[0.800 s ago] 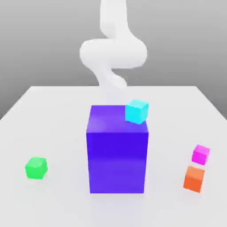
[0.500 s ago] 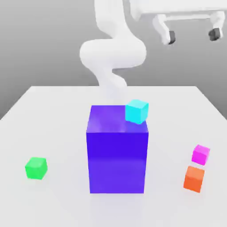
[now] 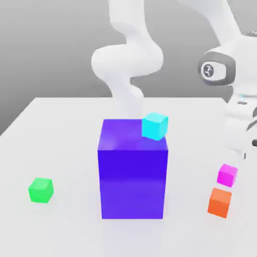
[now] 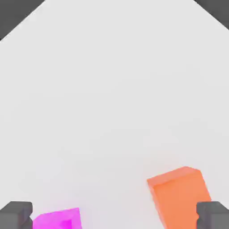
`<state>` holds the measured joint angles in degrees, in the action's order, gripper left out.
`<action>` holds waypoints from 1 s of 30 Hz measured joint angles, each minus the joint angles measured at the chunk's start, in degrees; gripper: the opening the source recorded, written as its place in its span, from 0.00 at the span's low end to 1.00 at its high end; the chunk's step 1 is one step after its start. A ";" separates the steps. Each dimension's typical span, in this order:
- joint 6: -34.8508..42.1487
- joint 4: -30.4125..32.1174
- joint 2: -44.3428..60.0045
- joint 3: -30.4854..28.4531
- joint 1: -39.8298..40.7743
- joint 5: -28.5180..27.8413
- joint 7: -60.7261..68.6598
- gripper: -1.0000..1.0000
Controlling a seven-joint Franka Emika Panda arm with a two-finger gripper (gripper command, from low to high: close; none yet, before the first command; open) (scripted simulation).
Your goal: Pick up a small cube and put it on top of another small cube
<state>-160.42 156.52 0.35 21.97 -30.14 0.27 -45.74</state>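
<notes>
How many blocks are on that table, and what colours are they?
Magenta cube: 1
Green cube: 1
Orange cube: 1
Cyan cube, sitting on the big block: 1
Big blue-purple block: 1
Total: 5 blocks, each a different colour.

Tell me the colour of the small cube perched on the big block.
Cyan cube, on the blue-purple block's top corner; clearest in the exterior view.
</notes>
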 joint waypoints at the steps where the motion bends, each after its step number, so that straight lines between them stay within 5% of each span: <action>1: -1.05 0.91 1.86 0.15 -1.31 -2.56 -1.83 0.50; 8: -11.43 -0.67 16.19 -12.90 -11.91 -18.24 -13.42 0.50; 9: -12.62 -1.00 17.65 -14.52 -13.36 -19.08 -14.14 0.00; 16: -12.72 -1.02 17.74 -14.74 -13.57 -19.28 -14.32 0.00; 23: -3.41 0.95 5.33 -5.52 -7.69 -5.83 -3.72 0.00; 30: -0.05 -2.05 0.77 -12.94 9.78 -2.37 9.04 0.00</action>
<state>-160.47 154.47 1.12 9.04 -20.36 -2.10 -36.71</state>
